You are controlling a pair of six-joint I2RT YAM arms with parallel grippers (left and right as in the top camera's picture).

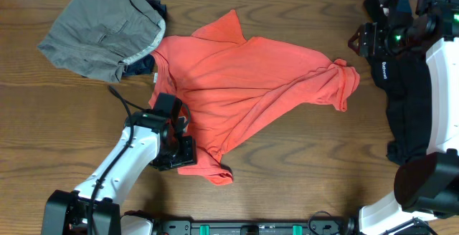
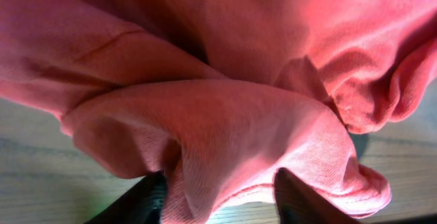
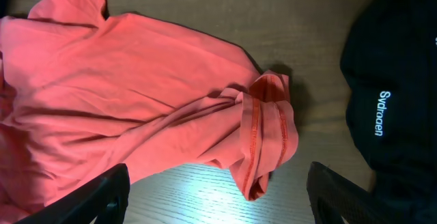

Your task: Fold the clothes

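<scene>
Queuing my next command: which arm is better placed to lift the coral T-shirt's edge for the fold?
Left. The left end effector has the coral T-shirt bunched between its fingers. The right end effector hangs open, holding nothing, near the black shirt.

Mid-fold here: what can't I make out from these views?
Grip of the left claw: overhead, its own wrist covers it; in the left wrist view the T-shirt bunches between the fingers, pinch unclear.
Chest print of the T-shirt: no view shows it.
The black shirt: overhead, the right arm covers much of it; the right wrist view cuts it off.
The navy piece: mostly under the shorts.
</scene>
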